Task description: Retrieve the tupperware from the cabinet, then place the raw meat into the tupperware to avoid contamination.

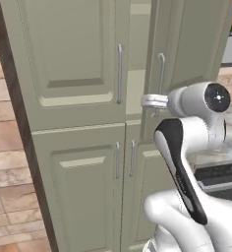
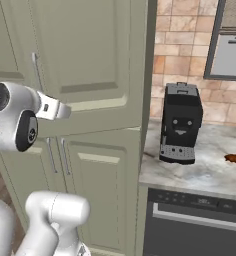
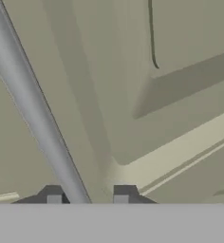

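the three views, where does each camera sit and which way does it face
Left base view: behind the arm's left, facing the cabinet; white arm lower right.
Right base view: behind its right, facing the cabinet, coffee machine and raw meat; arm lower left.
Hand view: on the hand, close on a silver handle between the gripper's fingers.
Shared: both base views show the cabinet doors.

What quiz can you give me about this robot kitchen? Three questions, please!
1. True or false: the raw meat lies on the floor.
2. What stands on the counter beside the cabinet? A) toaster; B) black coffee machine; C) kettle.
3. Fill in: the silver handle passes between the gripper's two ____.
Key: 1 false, it lies on the counter. 2 B. 3 fingertips.
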Available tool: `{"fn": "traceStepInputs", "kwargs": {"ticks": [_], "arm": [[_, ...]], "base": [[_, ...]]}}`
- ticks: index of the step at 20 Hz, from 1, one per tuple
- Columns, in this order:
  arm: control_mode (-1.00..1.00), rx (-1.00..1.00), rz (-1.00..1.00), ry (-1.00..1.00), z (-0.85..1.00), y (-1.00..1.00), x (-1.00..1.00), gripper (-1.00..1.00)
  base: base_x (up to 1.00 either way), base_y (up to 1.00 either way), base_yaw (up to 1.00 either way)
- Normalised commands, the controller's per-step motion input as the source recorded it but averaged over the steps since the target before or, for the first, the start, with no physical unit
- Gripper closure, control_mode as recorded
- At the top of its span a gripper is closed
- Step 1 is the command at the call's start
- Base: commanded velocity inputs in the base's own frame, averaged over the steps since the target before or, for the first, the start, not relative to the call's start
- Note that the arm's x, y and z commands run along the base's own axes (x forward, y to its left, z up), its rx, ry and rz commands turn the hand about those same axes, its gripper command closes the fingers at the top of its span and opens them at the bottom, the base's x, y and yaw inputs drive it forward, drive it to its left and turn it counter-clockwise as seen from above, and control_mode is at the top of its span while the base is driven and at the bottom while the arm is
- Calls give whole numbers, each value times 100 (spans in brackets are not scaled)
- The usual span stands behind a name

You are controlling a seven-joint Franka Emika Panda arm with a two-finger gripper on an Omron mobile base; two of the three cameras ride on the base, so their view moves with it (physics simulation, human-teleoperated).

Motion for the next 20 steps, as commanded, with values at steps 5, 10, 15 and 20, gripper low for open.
{"fn": "traceStepInputs", "kwargs": {"ticks": [5,10,15,20], "arm": [[-100,22,1,-3,36,-78,-71,100],[-100,20,1,-2,37,-78,-62,100],[-100,13,2,0,37,-70,-46,100],[-100,3,3,0,28,-46,-30,100]], "base": [[0,0,0],[0,0,0],[0,0,0],[0,0,0]]}}
